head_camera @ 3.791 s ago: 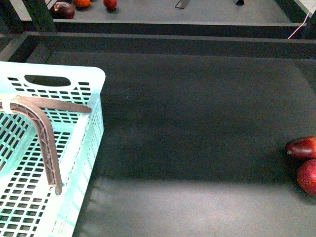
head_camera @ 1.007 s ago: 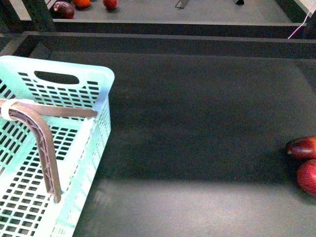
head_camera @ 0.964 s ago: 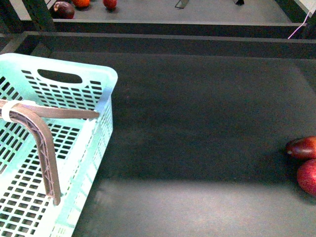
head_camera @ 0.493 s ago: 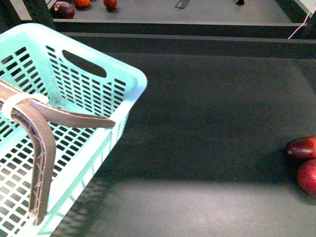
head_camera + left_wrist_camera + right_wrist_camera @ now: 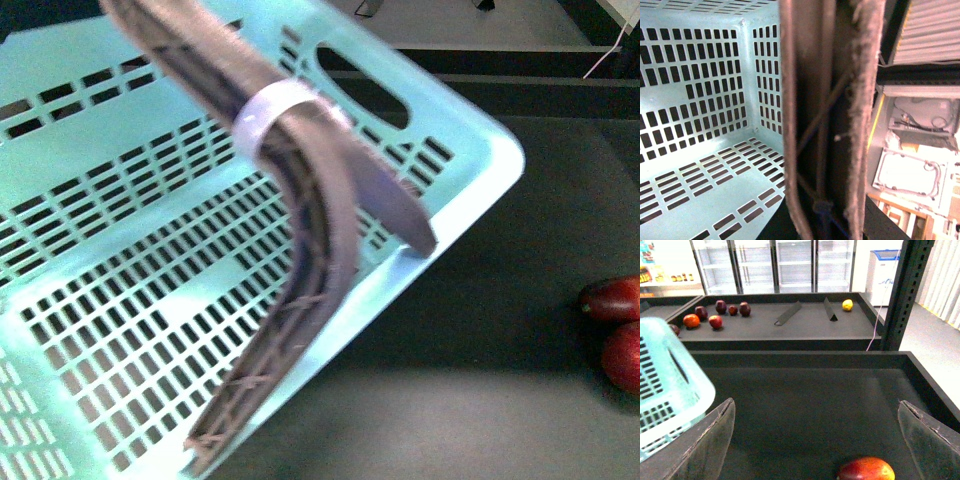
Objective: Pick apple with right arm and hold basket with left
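Clearly tilted, the mint-green basket (image 5: 110, 150) fills the left and middle of the front view. Its slotted floor is turned toward the camera, and its grey-brown handle (image 5: 325, 210), wrapped by a pale band (image 5: 278, 108), arches across the opening. The apple (image 5: 625, 355) lies on the dark desk (image 5: 500, 410) well apart from the basket, off to the basket's right. It sits just beside the darker maroon fruit (image 5: 610, 298), on that fruit's nearer side. From the left wrist, the handle (image 5: 820, 100) runs close across the picture with the basket's inner walls (image 5: 700, 100) behind it. The left fingers show there on either side of it, clasping it. The right fingers (image 5: 710, 440) stand wide apart with nothing between them, above the desk to the right of the basket (image 5: 670, 385). A red fruit with a yellowish end (image 5: 865, 470) lies below the gap. I cannot tell which of the two fruits it is.
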